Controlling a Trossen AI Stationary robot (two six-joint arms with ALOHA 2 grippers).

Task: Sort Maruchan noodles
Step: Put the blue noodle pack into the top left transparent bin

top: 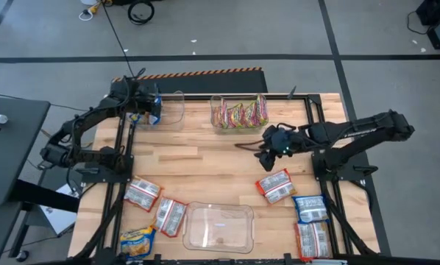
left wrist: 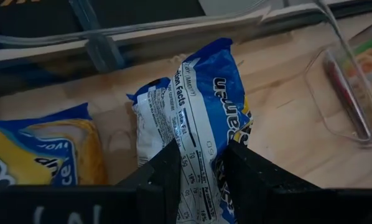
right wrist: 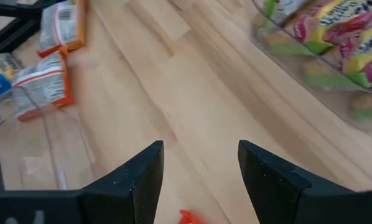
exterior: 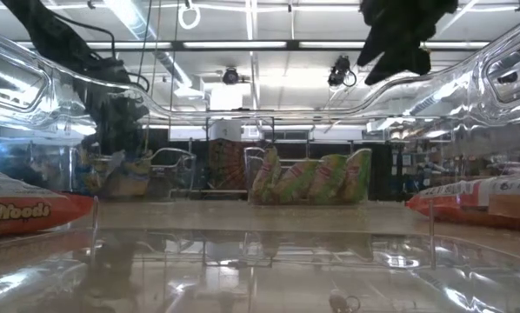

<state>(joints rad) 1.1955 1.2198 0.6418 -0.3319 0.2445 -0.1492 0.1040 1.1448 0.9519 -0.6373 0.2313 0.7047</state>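
High view: the left gripper [top: 152, 110] is hanging over the clear plastic bin at eleven o'clock [top: 173, 110] on the wooden slatted table [top: 213, 165], carrying a blue-and-yellow flat ramen packet [top: 154, 112]; the right gripper [top: 268, 151] is sitting near table centre toward two o'clock, carrying nothing. The clear bin at twelve o'clock [top: 239, 114] is holding the pink-green-yellow packets [top: 238, 112]; a third clear bin at six o'clock [top: 218, 227] is holding no packets. Loose packets are lying flat: red-orange-silver ones at seven to eight o'clock [top: 143, 193], one yellow-blue at seven [top: 137, 240], and a mixed group at four to five o'clock [top: 276, 185]. Low view: looking through the near bin's wall, the pink-green packets are standing on edge in the far middle bin [exterior: 312, 181]; the right gripper is hanging above at one o'clock [exterior: 397, 50], well clear of the tabletop. Left wrist view: both dark fingers [left wrist: 167, 168] are clamped on the blue packet's folded edge [left wrist: 204, 124]; another yellow-blue packet [left wrist: 37, 146] is lying inside the bin beside it. Right wrist view: the right fingers [right wrist: 139, 174] are standing apart over bare wood with nothing between them; two red-orange packets [right wrist: 46, 87] are lying close together at upper left. Judgement: the step in hand is depositing a blue packet into the clear bin. Next move calls for releasing it so it is settling inside the bin walls, while the right arm is hovering open over bare wood.
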